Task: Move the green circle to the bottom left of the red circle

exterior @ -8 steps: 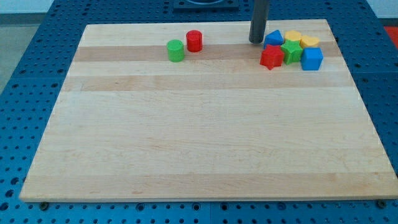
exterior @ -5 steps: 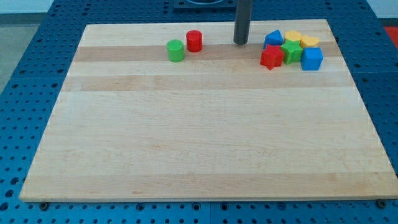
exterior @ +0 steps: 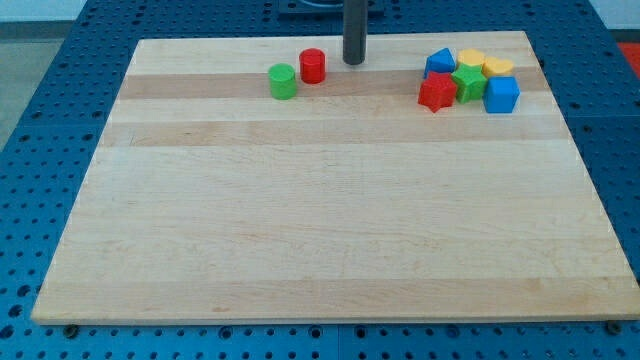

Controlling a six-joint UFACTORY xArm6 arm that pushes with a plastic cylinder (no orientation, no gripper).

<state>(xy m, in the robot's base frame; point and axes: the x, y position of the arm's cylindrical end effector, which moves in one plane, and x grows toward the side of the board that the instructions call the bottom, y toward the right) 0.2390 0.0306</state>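
The green circle (exterior: 283, 81) is a short green cylinder near the view's top, left of centre. The red circle (exterior: 313, 65) is a short red cylinder just up and right of it, almost touching. My tip (exterior: 353, 62) is the end of a dark upright rod, standing a short way to the right of the red circle, level with it and apart from both circles.
A cluster sits at the view's top right: a red star (exterior: 436, 93), a green star (exterior: 466, 84), a blue cube (exterior: 501, 95), a blue block (exterior: 439, 62) and two yellow blocks (exterior: 472, 59) (exterior: 497, 67). The wooden board (exterior: 330, 200) lies on a blue pegboard.
My tip has slid left along the top of the board, from beside the right cluster to just right of the red circle. No block has moved.
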